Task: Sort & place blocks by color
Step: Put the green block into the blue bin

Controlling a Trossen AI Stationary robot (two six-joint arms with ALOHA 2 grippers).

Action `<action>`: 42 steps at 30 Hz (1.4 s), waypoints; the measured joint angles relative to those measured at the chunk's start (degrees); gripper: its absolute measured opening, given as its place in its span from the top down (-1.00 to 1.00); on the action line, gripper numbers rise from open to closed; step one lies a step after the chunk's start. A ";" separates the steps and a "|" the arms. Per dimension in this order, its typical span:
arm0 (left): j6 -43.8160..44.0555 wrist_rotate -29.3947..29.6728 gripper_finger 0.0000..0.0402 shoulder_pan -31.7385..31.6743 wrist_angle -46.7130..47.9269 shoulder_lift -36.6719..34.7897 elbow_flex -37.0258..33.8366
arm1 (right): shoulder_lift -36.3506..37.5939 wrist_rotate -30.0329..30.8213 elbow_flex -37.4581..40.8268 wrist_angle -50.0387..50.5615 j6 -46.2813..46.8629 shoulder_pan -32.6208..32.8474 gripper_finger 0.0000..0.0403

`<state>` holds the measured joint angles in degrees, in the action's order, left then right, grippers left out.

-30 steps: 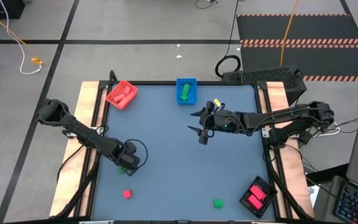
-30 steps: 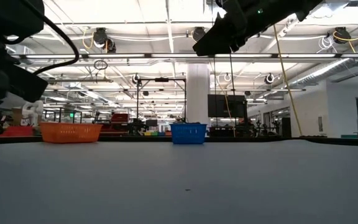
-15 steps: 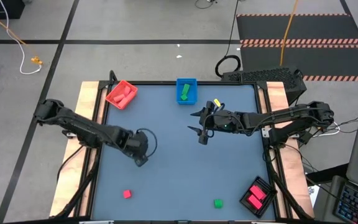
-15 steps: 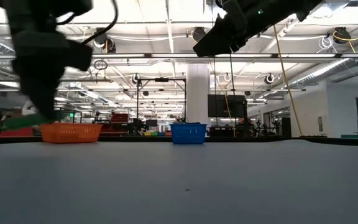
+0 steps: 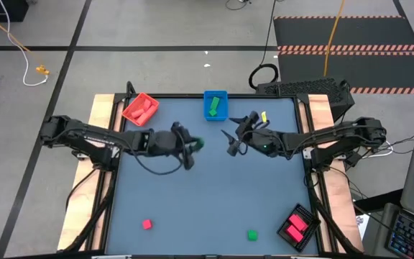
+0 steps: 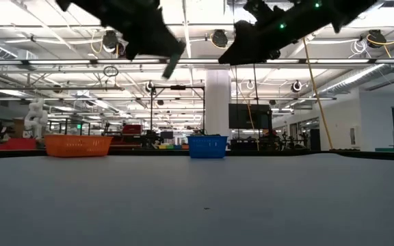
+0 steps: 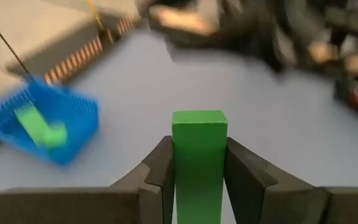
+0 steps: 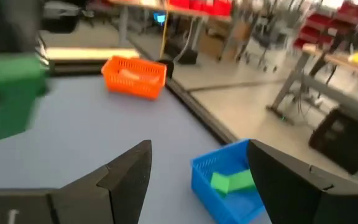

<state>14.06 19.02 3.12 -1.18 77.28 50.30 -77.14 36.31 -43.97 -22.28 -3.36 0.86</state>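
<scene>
Item: green bar [image 7: 198, 158], a short rectangular block with flat faces and square edges; judged light, rigid and not fragile, its smooth sides probably a little slippery, so best taken across two opposite flat faces near mid-length, as it is now. Location: carried above the surface [image 5: 207, 194], a little left of centre in the high view, where a touch of green shows at the arm's tip [image 5: 197, 144], below and left of the blue tray [image 5: 215, 104]. Left pincer [image 7: 197, 163]: clenched on the green bar, one dark finger flat against each long side, the bar's top end standing clear beyond the tips; the hold looks square and centred. Right pincer [image 5: 231, 144]: released, fingers spread wide, holding and touching nothing, hanging over the surface just right of centre in the high view. Other stock: green pieces already in the blue tray [image 7: 39, 127]; pink pieces in the red tray [image 5: 140, 108] at upper left; red pieces in the black tray [image 5: 297, 226] at lower right; one red cube [image 5: 146, 224] and one green cube [image 5: 251, 234] loose on the surface near the lower edge. Judgement: the bar belongs with the green pieces in the blue tray.
</scene>
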 joint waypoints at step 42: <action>5.97 -1.04 0.44 -7.70 -59.31 21.62 4.26 | -1.96 -7.92 14.55 -47.63 -12.85 1.44 -0.28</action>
<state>20.03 17.97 -4.58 -60.49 98.90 54.56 -79.11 28.38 -29.42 -69.91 -16.20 2.30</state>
